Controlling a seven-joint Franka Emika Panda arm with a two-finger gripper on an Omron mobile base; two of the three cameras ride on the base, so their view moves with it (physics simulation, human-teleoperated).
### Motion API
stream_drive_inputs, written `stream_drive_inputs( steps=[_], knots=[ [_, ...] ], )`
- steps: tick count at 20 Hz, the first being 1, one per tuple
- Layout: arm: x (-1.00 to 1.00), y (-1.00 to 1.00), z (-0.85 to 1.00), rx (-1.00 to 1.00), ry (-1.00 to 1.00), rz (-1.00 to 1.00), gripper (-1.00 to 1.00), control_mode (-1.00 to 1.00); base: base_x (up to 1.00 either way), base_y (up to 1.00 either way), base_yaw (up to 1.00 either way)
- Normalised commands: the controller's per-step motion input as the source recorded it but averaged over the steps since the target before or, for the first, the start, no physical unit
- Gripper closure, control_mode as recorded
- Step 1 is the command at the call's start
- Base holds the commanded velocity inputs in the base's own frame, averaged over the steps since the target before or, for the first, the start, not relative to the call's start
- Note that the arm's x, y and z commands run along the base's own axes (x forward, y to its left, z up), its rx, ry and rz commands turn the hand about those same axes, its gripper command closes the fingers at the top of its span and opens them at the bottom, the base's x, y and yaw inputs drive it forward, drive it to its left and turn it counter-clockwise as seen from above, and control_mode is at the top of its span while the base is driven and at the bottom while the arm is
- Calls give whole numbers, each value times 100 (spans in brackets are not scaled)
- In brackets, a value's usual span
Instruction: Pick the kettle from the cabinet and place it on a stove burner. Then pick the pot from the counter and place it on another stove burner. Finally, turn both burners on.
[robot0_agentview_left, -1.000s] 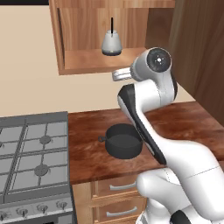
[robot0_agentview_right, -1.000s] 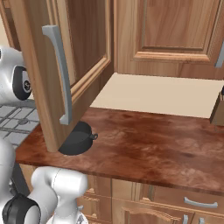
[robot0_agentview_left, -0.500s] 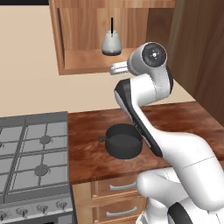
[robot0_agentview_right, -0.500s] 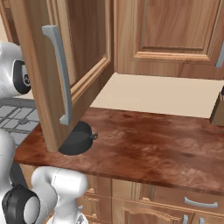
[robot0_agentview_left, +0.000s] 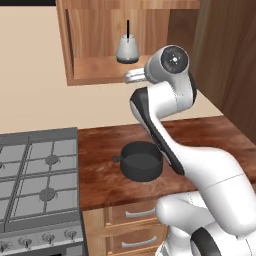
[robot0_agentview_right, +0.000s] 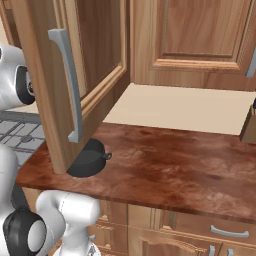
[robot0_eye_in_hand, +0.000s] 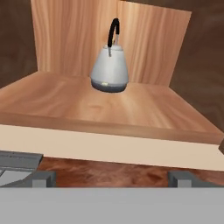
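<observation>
Ideally the two-finger gripper (robot0_eye_in_hand: 109, 177), jaws apart, rises to centre on the pale pear-shaped kettle (robot0_eye_in_hand: 109, 70) upright on the brown wooden cabinet (robot0_eye_in_hand: 100, 109) shelf, closing around its body.

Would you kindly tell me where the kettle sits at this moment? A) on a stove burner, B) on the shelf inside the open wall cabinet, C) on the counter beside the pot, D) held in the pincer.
B: the kettle stands upright on the cabinet shelf, while the pot rests on the counter and the pincer is open and short of the kettle.
</observation>
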Motion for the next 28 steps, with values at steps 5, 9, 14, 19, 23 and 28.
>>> stream_drive_inputs(
  steps=[5, 9, 14, 19, 23, 28],
  knots=[
    [21, 0, 5, 0, 0, 0, -100, -100, 0, 0, 0],
    [29, 4, 12, -1, 0, 0, -100, -100, 0, 0, 0],
    [31, 13, 18, -4, -2, -1, -100, -100, 0, 0, 0],
    [36, 4, 20, 0, -3, -2, -100, -100, 0, 0, 0],
    [25, 6, 5, 0, -7, -1, -100, -100, 0, 0, 0],
    [20, 1, 0, 6, -8, 0, -100, -100, 0, 0, 0]
  ],
)
